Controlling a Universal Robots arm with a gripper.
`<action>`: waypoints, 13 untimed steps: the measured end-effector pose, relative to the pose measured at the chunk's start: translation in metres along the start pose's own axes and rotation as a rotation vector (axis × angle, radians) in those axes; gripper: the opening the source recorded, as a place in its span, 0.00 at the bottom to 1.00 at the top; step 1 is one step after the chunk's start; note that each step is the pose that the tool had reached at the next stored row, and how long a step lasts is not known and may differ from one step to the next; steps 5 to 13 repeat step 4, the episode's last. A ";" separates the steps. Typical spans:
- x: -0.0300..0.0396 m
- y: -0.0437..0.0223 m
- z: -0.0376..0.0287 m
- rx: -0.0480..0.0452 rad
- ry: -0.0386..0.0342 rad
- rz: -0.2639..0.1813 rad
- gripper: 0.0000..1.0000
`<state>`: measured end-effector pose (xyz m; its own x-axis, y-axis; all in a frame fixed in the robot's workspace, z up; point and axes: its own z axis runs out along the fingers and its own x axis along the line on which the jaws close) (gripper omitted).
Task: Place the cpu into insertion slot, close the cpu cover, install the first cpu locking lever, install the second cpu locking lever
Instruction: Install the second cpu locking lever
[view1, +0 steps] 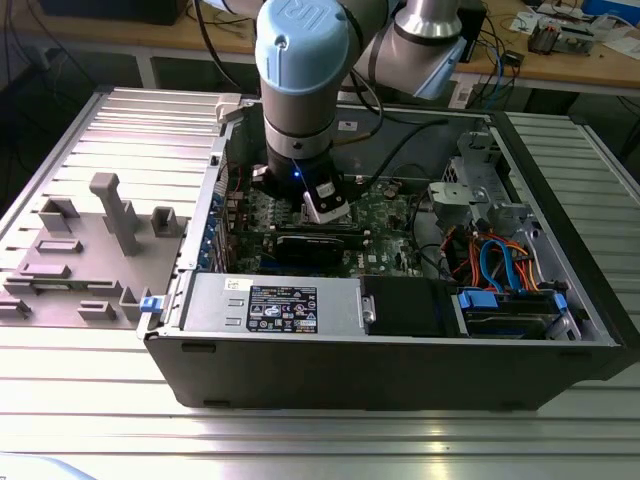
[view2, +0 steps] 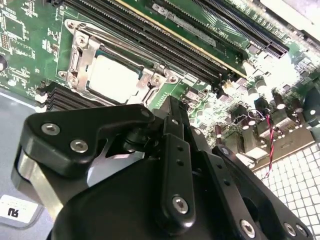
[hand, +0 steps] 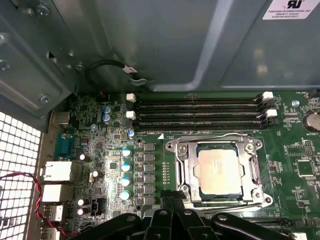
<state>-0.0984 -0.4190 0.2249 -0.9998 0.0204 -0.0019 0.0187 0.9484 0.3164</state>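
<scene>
Exterior view first: the arm (view1: 300, 90) is seen reaching down into an open computer case (view1: 400, 360) lying on a ribbed metal table (view1: 320, 440), with the gripper (view1: 322, 205) lowered over the green motherboard (view1: 385, 215), roughly at 11 o'clock from the black graphics card (view1: 318, 245). A grey fixture block (view1: 95, 250) with upright pegs is seen off at 9 o'clock from the case, well apart from the arm. The socket itself is hidden by the wrist from that angle, so nothing about the chip can be told there.

That gap is filled by the wrist cameras. In the first wrist view the cpu (hand: 218, 167) is seen sitting flat in the insertion slot (hand: 195, 192), with the cpu cover (hand: 186, 165) folded down around it, its silvery frame bordering the dull metal top. A thin wire lever (hand: 210, 136) is seen running along the frame's edge nearest the long memory slots (hand: 200, 112); whether it's hooked can't be made out. The black gripper linkage is seen just beside the socket.

In the second wrist view the same chip is shown from the opposite side, sat in its frame past the black gripper body (view2: 165, 165), plus a red-and-black wire pair (view2: 270, 135) near the capacitors. The gripper is closed. Nothing is seen held.
</scene>
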 end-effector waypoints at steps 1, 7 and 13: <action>0.0000 0.0000 0.0000 0.0000 0.0000 0.000 0.11; 0.0000 0.0000 0.0000 0.0000 -0.0001 0.001 0.11; 0.0000 0.0000 0.0000 0.0000 -0.0001 0.001 0.11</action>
